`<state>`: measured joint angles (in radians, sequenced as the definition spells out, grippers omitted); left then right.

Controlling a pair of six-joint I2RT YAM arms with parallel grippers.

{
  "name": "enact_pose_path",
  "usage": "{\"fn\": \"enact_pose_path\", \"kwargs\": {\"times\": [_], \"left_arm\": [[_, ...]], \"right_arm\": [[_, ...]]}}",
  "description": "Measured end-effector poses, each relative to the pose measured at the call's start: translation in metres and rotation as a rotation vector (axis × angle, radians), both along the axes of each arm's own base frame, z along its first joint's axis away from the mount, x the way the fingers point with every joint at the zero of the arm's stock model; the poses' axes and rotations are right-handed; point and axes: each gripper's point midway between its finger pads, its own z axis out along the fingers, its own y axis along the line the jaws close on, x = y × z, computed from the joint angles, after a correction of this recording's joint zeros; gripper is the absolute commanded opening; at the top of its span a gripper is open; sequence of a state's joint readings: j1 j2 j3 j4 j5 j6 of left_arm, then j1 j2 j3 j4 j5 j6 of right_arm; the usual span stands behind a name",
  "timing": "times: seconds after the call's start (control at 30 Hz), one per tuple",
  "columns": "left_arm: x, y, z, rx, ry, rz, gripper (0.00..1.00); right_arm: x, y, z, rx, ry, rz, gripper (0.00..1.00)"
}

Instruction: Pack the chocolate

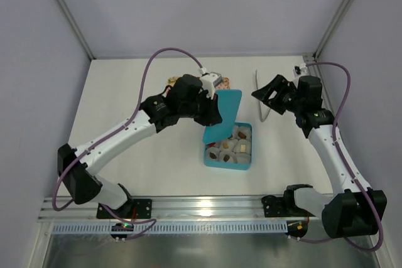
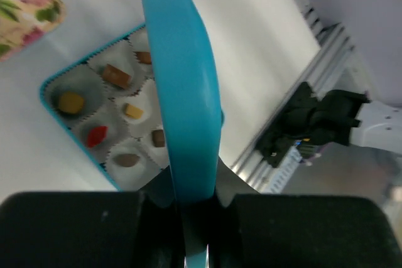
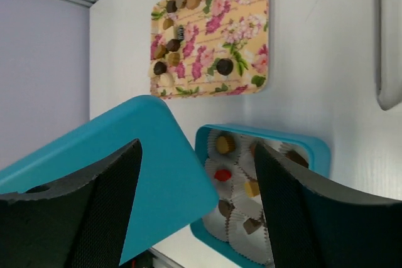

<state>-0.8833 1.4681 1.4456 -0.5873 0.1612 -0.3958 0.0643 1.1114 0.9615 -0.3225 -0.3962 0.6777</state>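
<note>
Left pincer (image 2: 196, 202) is clamping the lid (image 2: 185, 92) on edge; chocolates (image 2: 116, 75) are sitting in the box (image 1: 226, 166) below it, more on the tray (image 3: 242, 36) beyond. Right pincer (image 1: 267, 98) is gaping, empty. Pieces seem tiny, light, smearable: pinch sides gently.

Teal lid (image 3: 169, 155) beside box (image 3: 314, 149) of chocolate (image 3: 223, 175)

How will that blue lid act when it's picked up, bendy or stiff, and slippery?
Probably stiff: the lid looks straight though the left gripper pinches only one edge. Likely light too, since that small pinch holds it up. Its smooth, glossy face could be slippery, so it might slide or swing.
</note>
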Motion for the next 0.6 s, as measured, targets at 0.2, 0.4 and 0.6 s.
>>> {"fn": "enact_pose_path", "kwargs": {"times": [0.2,0.4,0.6], "left_arm": [[-0.006,-0.009,-0.019,-0.245,0.338,-0.012,0.00],[-0.021,-0.030,-0.026,-0.361,0.504,-0.084,0.00],[-0.021,-0.036,-0.042,-0.418,0.591,-0.092,0.00]], "right_arm": [[-0.021,-0.012,-0.054,-0.078,0.083,-0.023,0.74],[-0.035,-0.017,-0.084,-0.119,0.137,-0.026,0.74],[-0.041,-0.020,-0.093,-0.131,0.126,-0.028,0.75]]}}
